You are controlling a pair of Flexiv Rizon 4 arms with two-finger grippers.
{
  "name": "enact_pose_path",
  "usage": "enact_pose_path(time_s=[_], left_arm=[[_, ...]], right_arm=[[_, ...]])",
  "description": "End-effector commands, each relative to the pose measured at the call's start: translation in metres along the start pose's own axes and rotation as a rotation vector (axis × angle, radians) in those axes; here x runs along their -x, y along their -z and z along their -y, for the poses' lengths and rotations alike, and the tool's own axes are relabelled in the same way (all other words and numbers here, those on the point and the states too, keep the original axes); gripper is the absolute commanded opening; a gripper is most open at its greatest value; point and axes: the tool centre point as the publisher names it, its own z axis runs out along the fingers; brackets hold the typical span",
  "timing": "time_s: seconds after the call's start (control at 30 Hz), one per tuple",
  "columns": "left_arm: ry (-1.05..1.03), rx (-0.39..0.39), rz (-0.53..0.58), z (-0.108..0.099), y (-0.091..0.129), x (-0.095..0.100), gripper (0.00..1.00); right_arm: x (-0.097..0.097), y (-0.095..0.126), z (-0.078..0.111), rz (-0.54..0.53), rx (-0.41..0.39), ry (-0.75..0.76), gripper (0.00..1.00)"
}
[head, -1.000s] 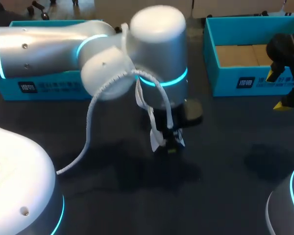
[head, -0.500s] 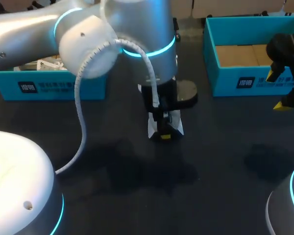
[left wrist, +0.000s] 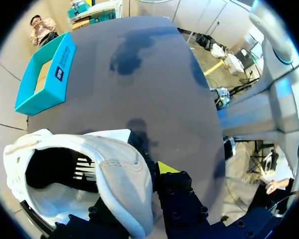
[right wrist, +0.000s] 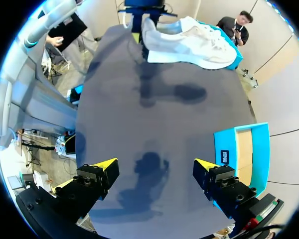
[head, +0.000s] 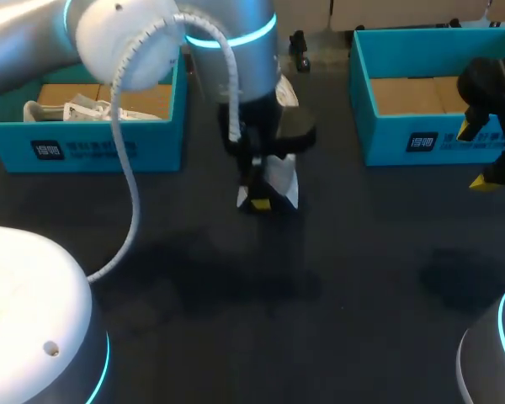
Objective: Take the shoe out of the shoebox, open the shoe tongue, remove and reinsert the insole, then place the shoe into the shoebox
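Note:
A white shoe (head: pixel 283 178) hangs above the dark table (head: pixel 353 278) between the two boxes, with my left gripper (head: pixel 263 200) shut on it. In the left wrist view the shoe (left wrist: pixel 89 169) shows its dark inside. One yellow-tipped finger (left wrist: pixel 164 168) presses on the outside of its wall, and the other finger is hidden behind the shoe. My right gripper (head: pixel 481 156) stands open and empty at the table's right, beside the right shoebox (head: pixel 429 139). In its wrist view the right gripper (right wrist: pixel 156 168) faces the far-off shoe (right wrist: pixel 189 42) side-on.
The left blue shoebox (head: pixel 84 147) at the back left holds a white laced item (head: pixel 71 109) on its cardboard floor. The right blue shoebox shows only a cardboard bottom (head: pixel 408 93). My left arm's white cable (head: pixel 130 194) loops down over the table's left half.
My left arm has carried the shoe away from the table's middle toward the back and a little left, uncovering the left shoebox. The right arm has not moved.

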Motion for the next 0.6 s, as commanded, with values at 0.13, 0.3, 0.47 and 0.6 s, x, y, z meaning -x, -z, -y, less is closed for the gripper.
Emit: enact_pose_path(time_s=[0.13, 0.3, 0.47, 0.6], left_arm=[[-0.044, 0.005, -0.015, -0.028, 0.022, 0.016, 0.00], [-0.075, 0.013, -0.022, -0.049, 0.029, 0.030, 0.00], [-0.121, 0.012, -0.027, -0.070, 0.036, 0.042, 0.00], [-0.152, 0.010, -0.030, -0.091, 0.042, 0.051, 0.00]], right_arm=[[0.001, 0.000, -0.001, -0.003, -0.002, -0.001, 1.00], [0.001, 0.000, -0.001, -0.003, -0.002, -0.001, 1.00], [0.001, 0.000, -0.001, -0.003, -0.002, -0.001, 1.00], [0.001, 0.000, -0.001, -0.003, -0.002, -0.001, 1.00]])
